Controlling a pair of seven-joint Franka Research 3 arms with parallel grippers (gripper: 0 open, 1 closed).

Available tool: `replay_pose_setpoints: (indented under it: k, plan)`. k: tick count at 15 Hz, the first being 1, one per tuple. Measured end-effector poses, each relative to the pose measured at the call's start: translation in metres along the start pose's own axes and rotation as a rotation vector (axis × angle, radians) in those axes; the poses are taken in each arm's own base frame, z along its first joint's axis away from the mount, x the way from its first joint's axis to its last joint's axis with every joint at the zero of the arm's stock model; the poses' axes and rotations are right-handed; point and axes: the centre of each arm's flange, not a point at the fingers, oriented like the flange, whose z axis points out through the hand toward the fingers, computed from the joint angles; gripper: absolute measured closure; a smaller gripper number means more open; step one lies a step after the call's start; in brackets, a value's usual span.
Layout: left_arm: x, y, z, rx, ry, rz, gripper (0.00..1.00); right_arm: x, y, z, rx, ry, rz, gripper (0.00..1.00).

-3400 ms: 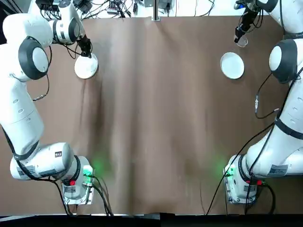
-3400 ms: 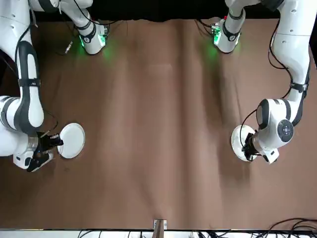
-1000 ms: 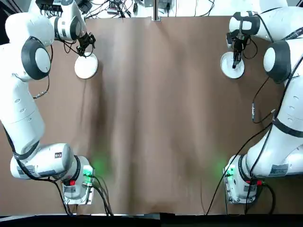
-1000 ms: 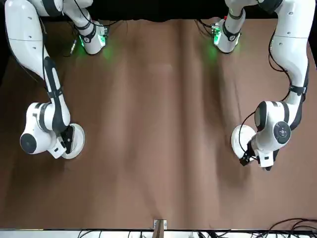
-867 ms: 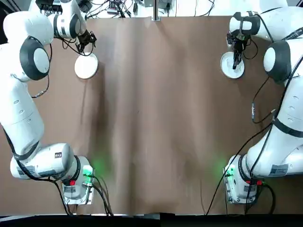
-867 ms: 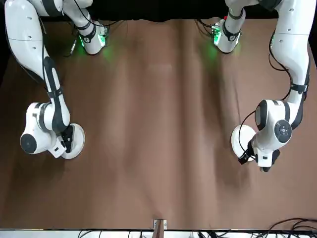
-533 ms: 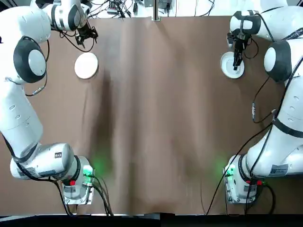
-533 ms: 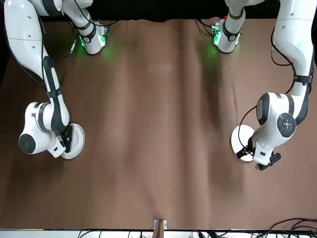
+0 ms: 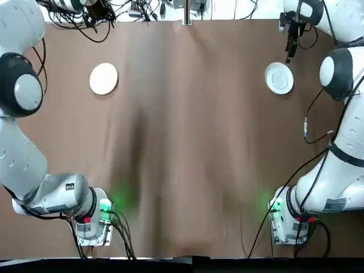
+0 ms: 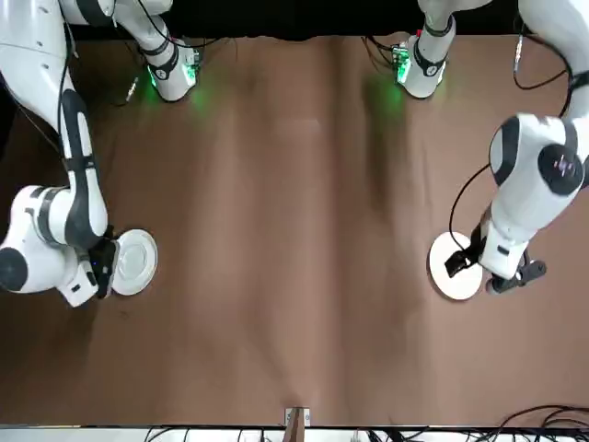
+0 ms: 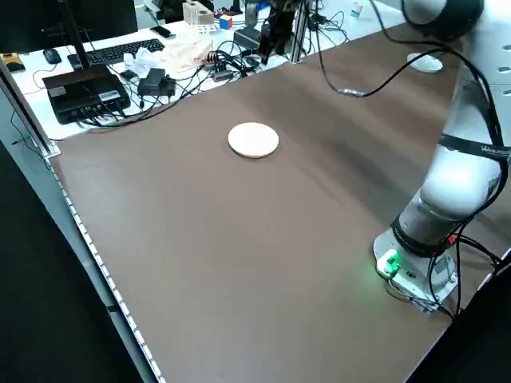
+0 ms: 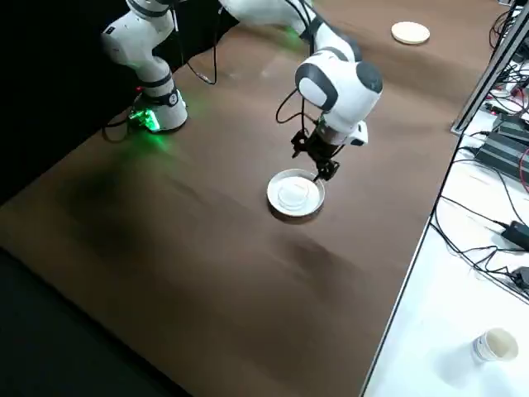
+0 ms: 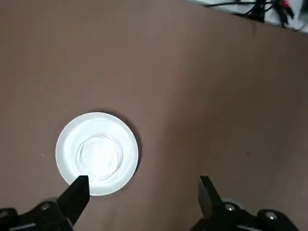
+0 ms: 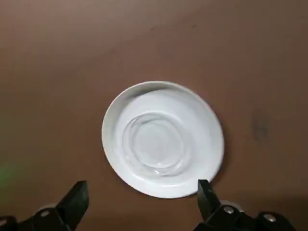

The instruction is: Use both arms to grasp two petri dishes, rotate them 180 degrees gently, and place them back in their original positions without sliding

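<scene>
Above the table, both arms hang clear of their dishes, fingers spread wide and empty. Left gripper (image 13: pixel 142 185) sits off-centre from the left petri dish (image 9: pixel 103 78), which lies toward one finger. Right gripper (image 14: pixel 142 190) is just beside the right petri dish (image 9: pixel 279 78), dish ahead of its fingertips.

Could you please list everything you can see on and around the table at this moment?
petri dishes: 2, white, flat on the table, one on the robot's left, one on its right
table: 1, brown top
keyboard: 1, black, on the white desk beyond the table's far edge
paper cup: 1, pale, on the white surface past the table's edge
cables: a dark tangle on the desk, count unclear
left gripper: 1, black fingers, open, raised beside the left dish
right gripper: 1, black fingers, open, raised near the right dish's far edge
arms: 2, white and grey, green-lit bases at the near edge
</scene>
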Motion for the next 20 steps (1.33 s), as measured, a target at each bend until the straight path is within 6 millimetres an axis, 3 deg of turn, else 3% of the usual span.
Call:
replay_pose_setpoints:
  k: [2, 3, 9, 12, 16, 18, 20]
  plan:
    - [-0.008, 0.006, -0.035, 0.003, 0.025, 0.040, 0.00, 0.002, 0.002, -0.022, -0.036, 0.024, 0.105, 0.00]
    - [-0.014, 0.005, -0.062, 0.011, 0.044, 0.115, 0.00, 0.005, 0.003, -0.042, -0.058, 0.080, 0.219, 0.00]
    - [-0.026, -0.001, -0.119, 0.031, 0.100, 0.339, 0.00, -0.001, -0.007, -0.117, -0.089, 0.235, 0.572, 0.00]
    - [-0.034, -0.009, -0.156, 0.045, 0.078, 0.372, 0.00, -0.004, -0.021, -0.152, -0.099, 0.283, 0.788, 0.00]
    - [-0.038, -0.047, -0.213, 0.026, 0.066, 0.420, 0.00, -0.010, -0.050, -0.193, -0.068, 0.319, 1.031, 0.00]
    - [-0.036, -0.072, -0.232, 0.026, 0.062, 0.436, 0.00, -0.012, -0.059, -0.205, -0.064, 0.331, 1.075, 0.00]
    - [-0.035, -0.085, -0.248, 0.028, 0.057, 0.429, 0.00, -0.014, -0.069, -0.215, -0.043, 0.330, 1.146, 0.00]
